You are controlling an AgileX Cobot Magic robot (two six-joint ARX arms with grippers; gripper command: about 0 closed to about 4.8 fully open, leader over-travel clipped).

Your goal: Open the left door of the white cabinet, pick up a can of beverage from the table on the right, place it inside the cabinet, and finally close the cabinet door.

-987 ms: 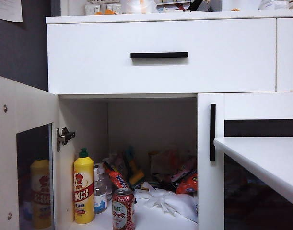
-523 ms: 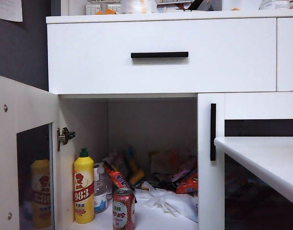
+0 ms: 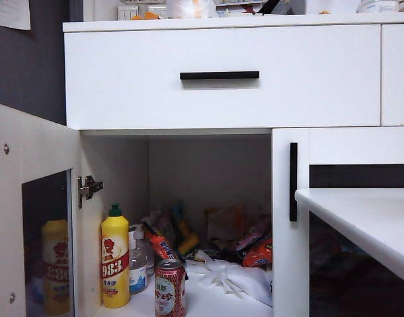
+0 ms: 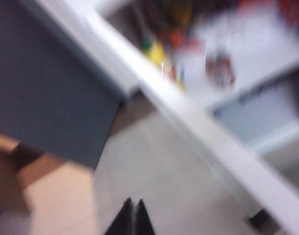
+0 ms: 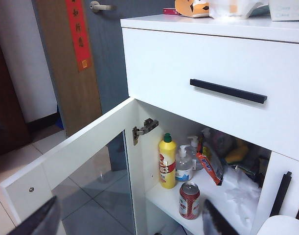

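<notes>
The white cabinet (image 3: 122, 79) has its left door (image 3: 36, 152) swung wide open. The red-and-white can of beverage (image 3: 170, 288) stands upright on the cabinet's floor at the front, next to a yellow bottle (image 3: 115, 264). The table (image 3: 367, 218) juts in at the right with nothing on the part in view. No gripper shows in the exterior view. My right gripper (image 5: 128, 199) is open and empty, back from the cabinet, facing the open door (image 5: 71, 152) and the can (image 5: 189, 200). My left gripper (image 4: 133, 203) is shut on nothing, over the floor beside the door's white edge (image 4: 203, 127); that view is blurred.
Behind the can lie snack packets (image 3: 254, 247), a small pump bottle (image 3: 137, 264) and crumpled white plastic (image 3: 231, 277). The drawer with its horizontal black handle (image 3: 219, 75) is above the opening. The right door's vertical handle (image 3: 293, 181) is beside the table. Tiled floor (image 5: 85, 205) lies below the door.
</notes>
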